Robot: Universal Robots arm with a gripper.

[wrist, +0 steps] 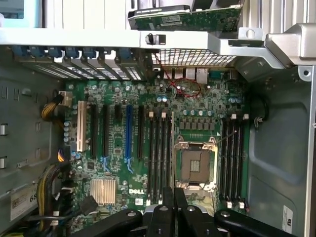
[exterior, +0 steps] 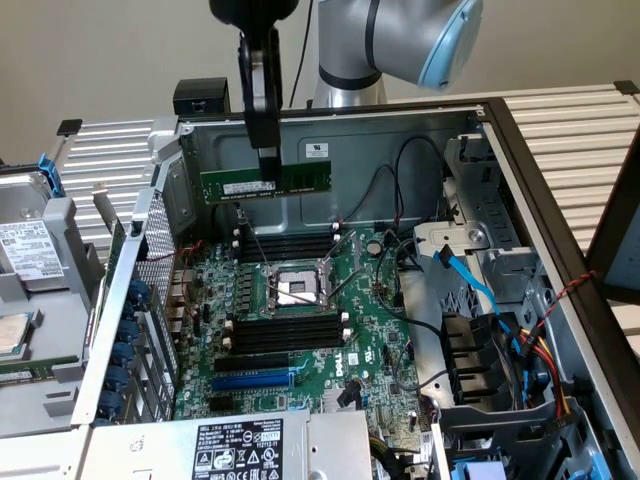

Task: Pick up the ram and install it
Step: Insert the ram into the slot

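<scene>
Item one: my gripper (exterior: pixel 268 165), fingers (wrist: pixel 168 207) drawn narrow and pinched on the top edge of the ram (exterior: pixel 300 182). The grip sat at about the stick's middle. The ram, a green stick with a white label, hung level with its long edge horizontal. It was lifted clear of everything below and touched nothing but my fingers. Item two, directly beneath: the green motherboard (exterior: pixel 370 330), lying flat in the open case (exterior: pixel 400 125). Its CPU socket (exterior: pixel 292 290) sat uncovered between two banks of black memory slots. One bank (exterior: pixel 285 242) lay on the socket's far side, roughly under the ram. The other bank (exterior: pixel 290 330) lay on the near side. I could see no stick seated in any of these slots. Item three, beyond the near bank: a blue slot (exterior: pixel 255 381) running parallel to the black ones. In the wrist view a small silver heatsink (wrist: pixel 102 191) stood near one end of it. Item four, toward the exterior view's right: a blue cable (exterior: pixel 470 275) draped over the drive bay. Item five, at the case's near edge: a power supply with a black label (exterior: pixel 238 448). Item six, outermost: the slatted table (exterior: pixel 570 120) carrying the case, and my own grey-and-blue arm (exterior: pixel 400 40) above the far wall.
</scene>
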